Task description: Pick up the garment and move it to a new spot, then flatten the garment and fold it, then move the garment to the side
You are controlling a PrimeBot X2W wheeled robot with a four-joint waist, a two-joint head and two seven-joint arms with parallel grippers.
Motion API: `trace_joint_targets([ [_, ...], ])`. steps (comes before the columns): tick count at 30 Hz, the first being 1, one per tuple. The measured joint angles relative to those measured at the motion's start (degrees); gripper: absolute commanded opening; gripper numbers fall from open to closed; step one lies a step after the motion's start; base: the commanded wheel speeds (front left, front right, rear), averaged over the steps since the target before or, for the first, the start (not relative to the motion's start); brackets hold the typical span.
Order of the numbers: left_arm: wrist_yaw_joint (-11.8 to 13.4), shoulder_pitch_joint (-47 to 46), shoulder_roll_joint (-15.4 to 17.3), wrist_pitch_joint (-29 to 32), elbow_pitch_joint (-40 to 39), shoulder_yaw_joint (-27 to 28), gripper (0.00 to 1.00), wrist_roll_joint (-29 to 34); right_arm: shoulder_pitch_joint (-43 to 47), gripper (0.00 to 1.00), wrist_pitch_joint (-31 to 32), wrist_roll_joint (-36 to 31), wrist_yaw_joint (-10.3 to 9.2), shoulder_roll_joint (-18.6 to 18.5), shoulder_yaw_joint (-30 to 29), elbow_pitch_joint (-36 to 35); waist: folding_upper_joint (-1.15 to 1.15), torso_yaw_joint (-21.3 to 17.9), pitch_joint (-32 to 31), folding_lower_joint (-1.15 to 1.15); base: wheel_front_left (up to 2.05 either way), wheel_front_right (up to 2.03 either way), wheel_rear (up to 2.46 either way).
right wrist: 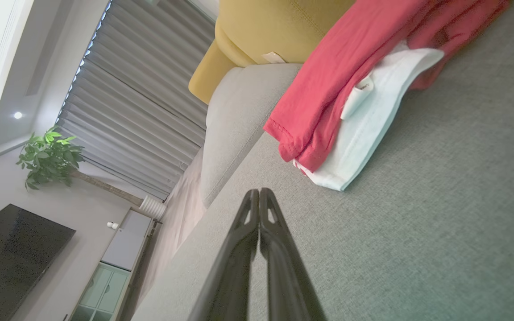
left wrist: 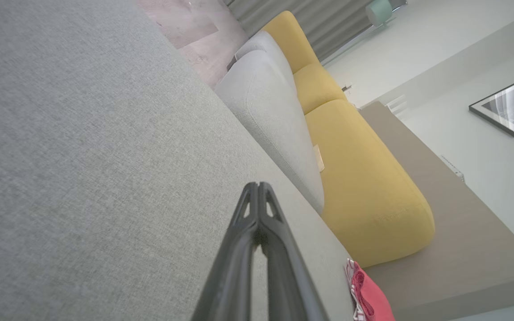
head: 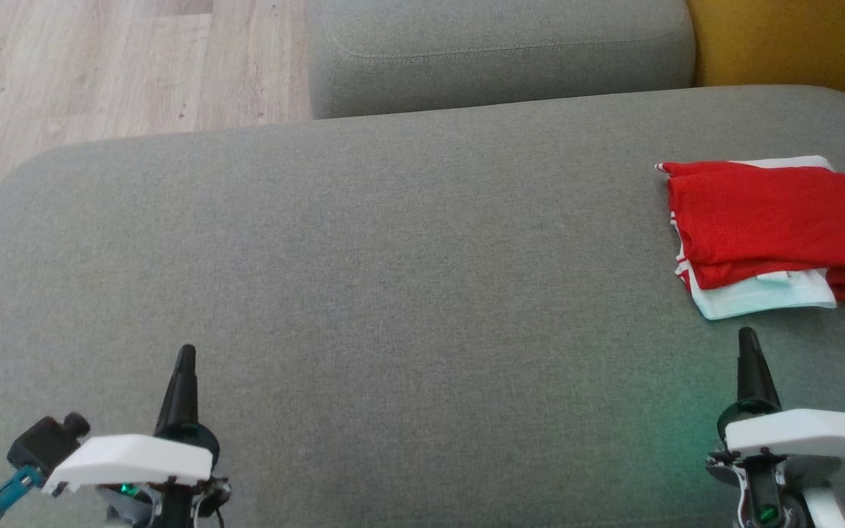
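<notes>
Garment: a folded red and white garment (head: 774, 227) lies at the far right of a wide grey seat cushion (head: 393, 257). A red layer is on top, and a white layer peeks out along the near and far edges. A small white tag shows at the near edge.
Left pincer: the left pincer (head: 185, 356) sits low on the left of the head view. Its two dark fingers are pressed together on nothing, over bare grey fabric and well apart from the garment.
Right pincer: the right pincer (head: 747, 337) sits low on the right. Its fingers are also pressed together and empty. It is near the garment's white near edge, with a strip of grey fabric between them.
Surroundings: a second grey cushion (head: 496, 51) lies beyond the seat, with a yellow cushion (head: 789, 37) beside it to the right. Pale wooden floor (head: 100, 66) shows at upper left.
Room in the right wrist view: grey curtains (right wrist: 141, 111), a leafy plant (right wrist: 49, 156) and a dark television screen (right wrist: 11, 254).
</notes>
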Motion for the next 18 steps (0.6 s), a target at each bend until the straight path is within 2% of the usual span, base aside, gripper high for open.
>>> trace_joint_targets([
  [18, -0.9, -1.1, 0.0, 3.0, 0.9, 2.0, 0.0, -10.5, -0.8, 0.0, 3.0, 11.3, 0.0, 0.0, -1.4, -1.0, 0.0, 0.1, 0.1, 0.0, 0.0, 0.0, 0.0],
])
